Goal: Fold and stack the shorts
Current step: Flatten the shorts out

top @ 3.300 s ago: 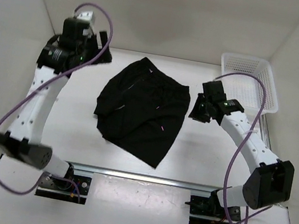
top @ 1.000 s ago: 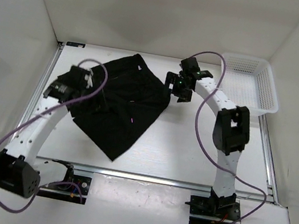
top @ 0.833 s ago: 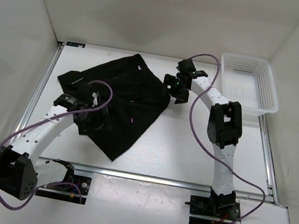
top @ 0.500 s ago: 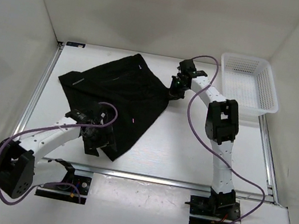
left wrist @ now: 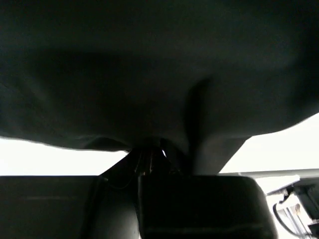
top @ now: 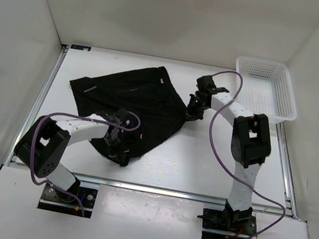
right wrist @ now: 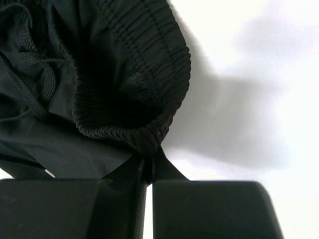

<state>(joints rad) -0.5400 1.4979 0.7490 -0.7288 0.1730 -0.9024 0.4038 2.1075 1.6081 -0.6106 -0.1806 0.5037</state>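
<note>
The black shorts (top: 133, 93) lie spread across the middle of the table, one corner pointing at the near edge. At that near corner my left gripper (top: 118, 147) is shut on the fabric. The left wrist view is filled with the shorts' dark cloth (left wrist: 149, 64), bunched into the closed left gripper (left wrist: 154, 152). My right gripper (top: 192, 112) is shut on the right end of the waistband. In the right wrist view the ribbed elastic waistband (right wrist: 144, 64) folds down into the pinched right gripper (right wrist: 149, 160), with a drawstring (right wrist: 30, 74) to its left.
A white plastic mesh basket (top: 267, 86) stands at the back right corner, just right of the right arm. White walls close in the table at the left, back and right. A metal rail (top: 153, 188) runs along the near edge.
The left arm swept from the shorts' left side to the near corner and closed on it. The right gripper closed on the waistband. The shorts shifted left.
</note>
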